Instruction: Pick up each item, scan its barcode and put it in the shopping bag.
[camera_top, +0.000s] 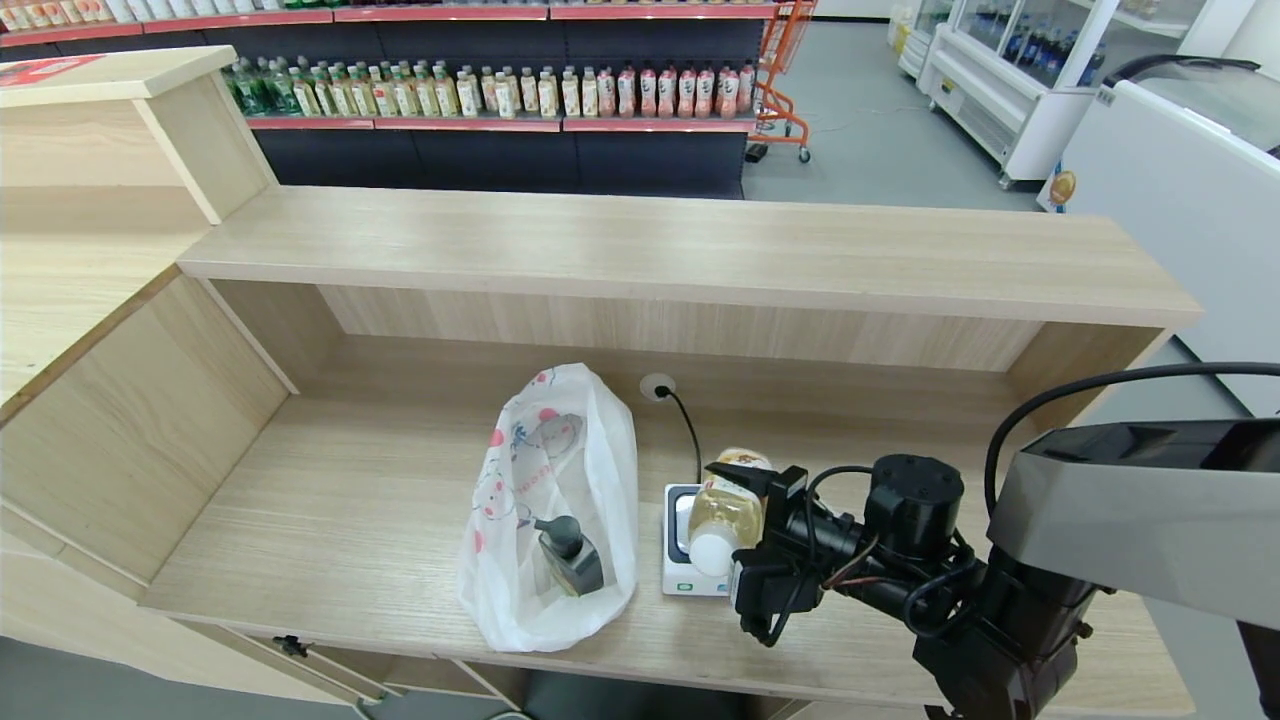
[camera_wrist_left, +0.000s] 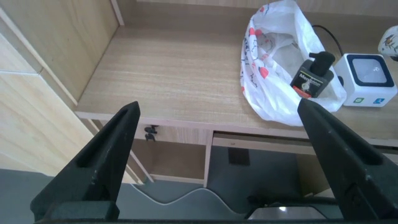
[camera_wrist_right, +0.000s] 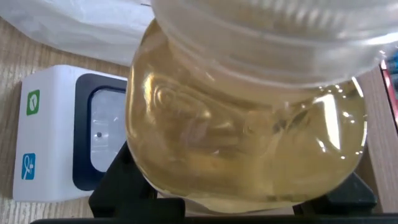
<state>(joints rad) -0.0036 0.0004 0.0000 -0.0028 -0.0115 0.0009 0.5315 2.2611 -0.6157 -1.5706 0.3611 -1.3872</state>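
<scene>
We saw the left gripper (camera_wrist_left: 219, 107) hanging at the near edge of the counter (camera_top: 350, 520), jaws wide apart and empty. The right gripper (camera_top: 748, 530) had its jaws clamped on a bottle (camera_top: 725, 510) of amber liquid, held on its side over the white scanner (camera_top: 678, 560), cap toward 6 o'clock. At 9 o'clock of the scanner lay the shopping bag (camera_top: 600, 450), a dark pump bottle (camera_top: 570, 560) inside. A black cable (camera_top: 690, 430) ran from the scanner toward 12 o'clock.

An amber bottle (camera_top: 725, 510) hangs sideways over the scanner (camera_top: 681, 577) beside the shopping bag (camera_top: 603, 450).
</scene>
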